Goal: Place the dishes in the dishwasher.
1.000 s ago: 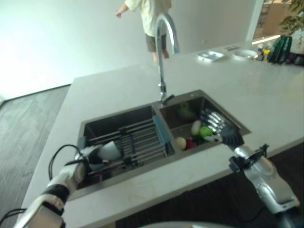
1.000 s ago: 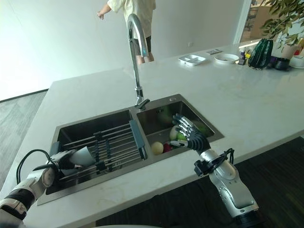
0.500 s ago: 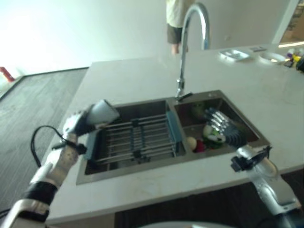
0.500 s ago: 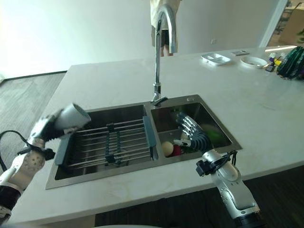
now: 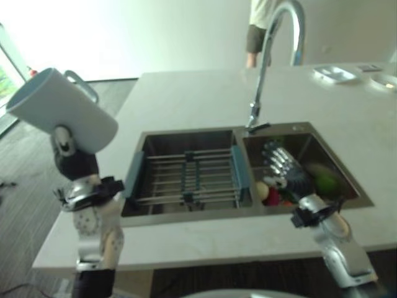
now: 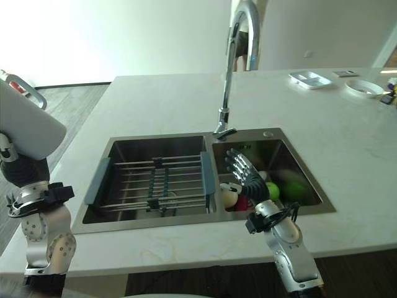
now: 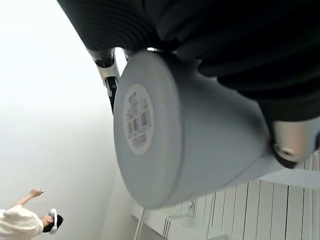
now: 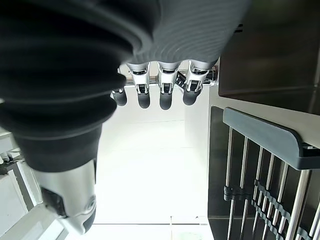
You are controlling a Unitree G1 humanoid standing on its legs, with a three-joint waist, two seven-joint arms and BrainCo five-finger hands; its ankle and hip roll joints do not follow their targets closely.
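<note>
Left eye view: left hand [image 5: 67, 155] grips a mug [image 5: 60, 110] lifted clear of the sink [image 5: 186, 214]; right hand [image 5: 286, 174], fingers straight, hovers there; loading remains.

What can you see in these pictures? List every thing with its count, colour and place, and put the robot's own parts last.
Mug: one, white with a handle, lifted high at the counter's left end, in the left hand.
Sink: one, steel, two basins, set in the counter.
Drying rack: one, steel bars with blue-grey ends, across the left basin.
Fruit: several pieces, green, red and pale, in the right basin.
Tap: one, chrome, behind the sink.
Counter: one, white.
Dishes: two, white, far right of the counter.
Person: one, pale top, dark shorts, beyond the counter.
Left hand: curled round the mug.
Right hand: fingers straight, over the right basin.
</note>
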